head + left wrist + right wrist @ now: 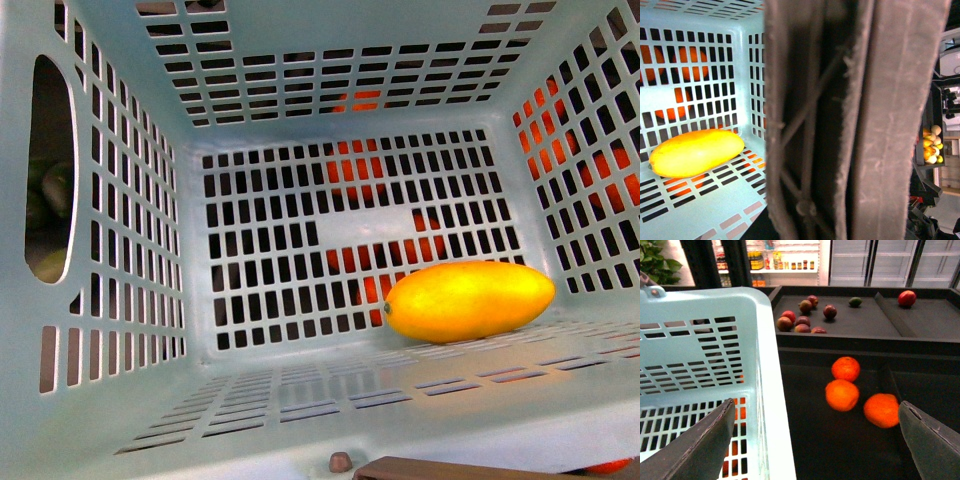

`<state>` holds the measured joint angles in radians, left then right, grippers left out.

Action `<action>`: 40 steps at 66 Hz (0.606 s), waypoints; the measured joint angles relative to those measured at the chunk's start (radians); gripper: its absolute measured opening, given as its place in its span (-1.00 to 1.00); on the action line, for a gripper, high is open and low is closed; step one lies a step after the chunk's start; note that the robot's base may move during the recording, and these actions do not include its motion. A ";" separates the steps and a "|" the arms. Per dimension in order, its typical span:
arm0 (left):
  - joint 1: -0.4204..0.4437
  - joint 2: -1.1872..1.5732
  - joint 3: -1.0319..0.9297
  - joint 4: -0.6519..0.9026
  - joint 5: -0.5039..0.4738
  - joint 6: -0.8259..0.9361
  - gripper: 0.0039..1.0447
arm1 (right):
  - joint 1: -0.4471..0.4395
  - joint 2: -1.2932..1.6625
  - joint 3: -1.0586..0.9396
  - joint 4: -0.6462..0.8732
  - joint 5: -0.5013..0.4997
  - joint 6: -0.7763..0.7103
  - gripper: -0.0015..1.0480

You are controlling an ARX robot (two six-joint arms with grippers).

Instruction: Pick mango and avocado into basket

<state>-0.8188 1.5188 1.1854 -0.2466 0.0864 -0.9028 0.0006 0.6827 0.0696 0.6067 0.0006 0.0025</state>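
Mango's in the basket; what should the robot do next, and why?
Probably reach the right pincer toward what looks like the avocado in the far tray: the mango already lies in the basket, and that pincer is open and empty.

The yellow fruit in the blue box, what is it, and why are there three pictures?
It is a mango, lying inside a plastic basket. A robot with two arms took these pictures. One camera sits on its body and looks into the basket. One sits on each wrist. The left wrist camera sees the mango too, but a dark ribbed thing blocks much of its view. The right wrist camera shows the right gripper, open and holding nothing, near oranges on a dark shelf.
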 joint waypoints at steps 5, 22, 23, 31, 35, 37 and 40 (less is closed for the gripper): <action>0.000 0.000 0.000 0.000 -0.001 -0.001 -0.73 | 0.000 0.001 0.000 0.000 -0.003 0.000 0.83; 0.000 0.000 0.000 0.000 0.003 -0.001 -0.73 | 0.000 0.001 0.000 0.000 0.001 0.000 0.83; 0.000 0.000 0.000 0.000 0.003 -0.002 -0.73 | 0.000 0.001 0.000 0.000 0.002 0.000 0.83; 0.000 0.000 0.000 0.000 0.000 -0.002 -0.73 | 0.000 0.000 0.000 0.000 -0.001 0.000 0.83; 0.000 0.000 0.000 0.000 -0.001 0.000 -0.73 | 0.000 0.000 0.000 0.000 -0.001 0.000 0.83; 0.000 0.000 0.000 0.000 -0.001 0.000 -0.73 | 0.000 0.000 0.000 0.000 0.001 0.000 0.83; 0.000 0.000 0.000 0.000 0.000 0.000 -0.73 | 0.000 0.000 0.000 0.000 0.001 0.000 0.83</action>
<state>-0.8185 1.5188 1.1854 -0.2466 0.0868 -0.9028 0.0006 0.6823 0.0696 0.6067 0.0013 0.0029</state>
